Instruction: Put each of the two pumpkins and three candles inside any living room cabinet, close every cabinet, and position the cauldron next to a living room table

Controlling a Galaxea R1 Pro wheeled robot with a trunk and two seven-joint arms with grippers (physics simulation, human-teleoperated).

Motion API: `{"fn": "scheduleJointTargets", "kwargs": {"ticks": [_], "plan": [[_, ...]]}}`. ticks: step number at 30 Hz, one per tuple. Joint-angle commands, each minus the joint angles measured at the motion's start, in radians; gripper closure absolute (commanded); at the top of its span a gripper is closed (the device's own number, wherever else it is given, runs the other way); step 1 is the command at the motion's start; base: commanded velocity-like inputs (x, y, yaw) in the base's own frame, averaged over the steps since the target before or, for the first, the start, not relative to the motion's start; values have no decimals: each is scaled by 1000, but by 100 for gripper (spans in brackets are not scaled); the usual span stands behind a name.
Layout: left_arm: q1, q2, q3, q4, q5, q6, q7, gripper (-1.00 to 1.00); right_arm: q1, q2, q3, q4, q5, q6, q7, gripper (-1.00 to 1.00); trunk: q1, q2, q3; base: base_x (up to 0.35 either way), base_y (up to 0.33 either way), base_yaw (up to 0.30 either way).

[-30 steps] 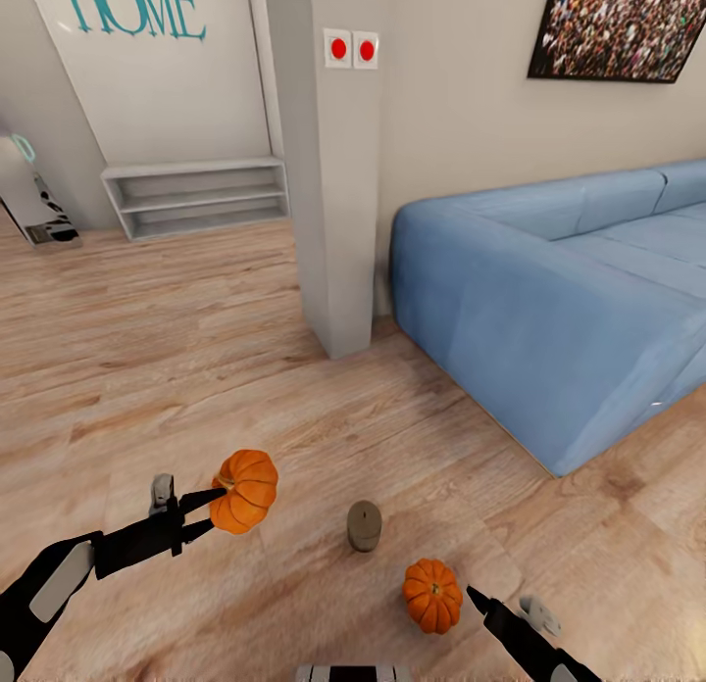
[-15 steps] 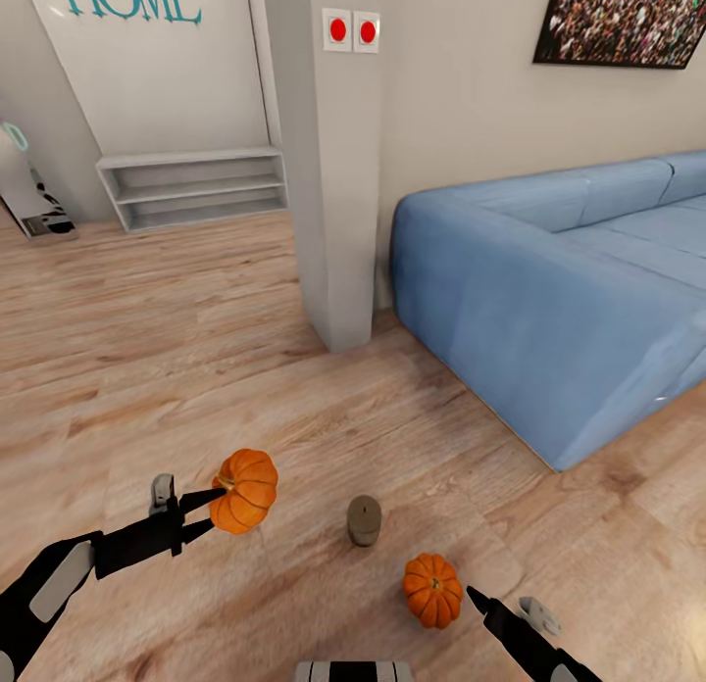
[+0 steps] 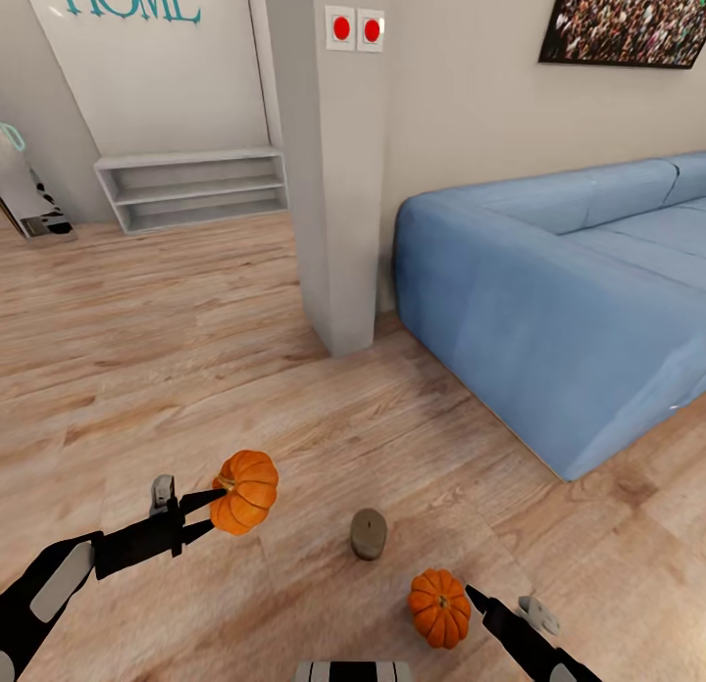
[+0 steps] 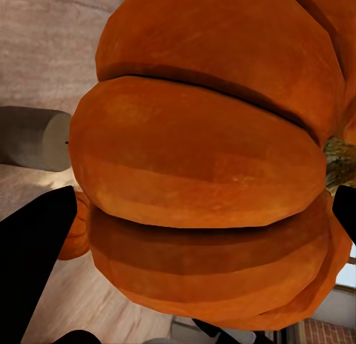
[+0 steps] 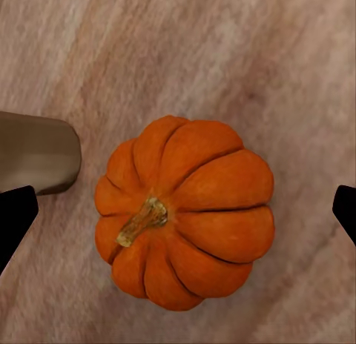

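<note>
My left gripper (image 3: 209, 511) is shut on an orange ribbed pumpkin (image 3: 245, 491) and holds it above the wood floor. In the left wrist view this pumpkin (image 4: 200, 159) bulges between the dark fingers (image 4: 37, 244). A second pumpkin (image 3: 440, 608) rests on the floor, stem up, just left of my right gripper (image 3: 502, 604). The right wrist view looks straight down on it (image 5: 185, 222), with the gripper (image 5: 180, 210) open wide and its fingertips well apart on either side. A stubby tan candle (image 3: 369, 533) stands upright on the floor between the two pumpkins, and its side shows beside the floor pumpkin (image 5: 37, 162).
A blue sofa (image 3: 549, 300) takes up the right side. A grey pillar (image 3: 338, 172) with two red buttons stands ahead, next to the sofa's end. A low pale grey open shelf (image 3: 191, 187) sits against the far wall at the left. Wood floor stretches to the left.
The whole view has shifted a little, so the sofa, candle and floor pumpkin sit slightly lower and further right. Both arms keep their pose, and the left still holds its pumpkin.
</note>
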Motion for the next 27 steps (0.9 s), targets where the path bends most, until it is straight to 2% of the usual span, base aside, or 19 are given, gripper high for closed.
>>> {"fn": "scheduleJointTargets", "kwargs": {"ticks": [1,12,19,27], "plan": [[-1,1,-4,0,6,4,0,100,0,0,-3,1,-6,2,3,-100,0,0,-1,5,4,0],[-1,1,-4,0,4,4,1,100,0,-2,-3,0,-9,2,9,-100,0,0,-1,112,1,0],[-1,1,-4,0,5,4,1,100,0,-1,-4,4,-10,13,-15,-100,0,0,-1,71,0,0],[-1,10,-4,0,12,4,0,100,0,1,-3,-4,-10,165,-127,-100,0,0,-1,3,0,0]]}}
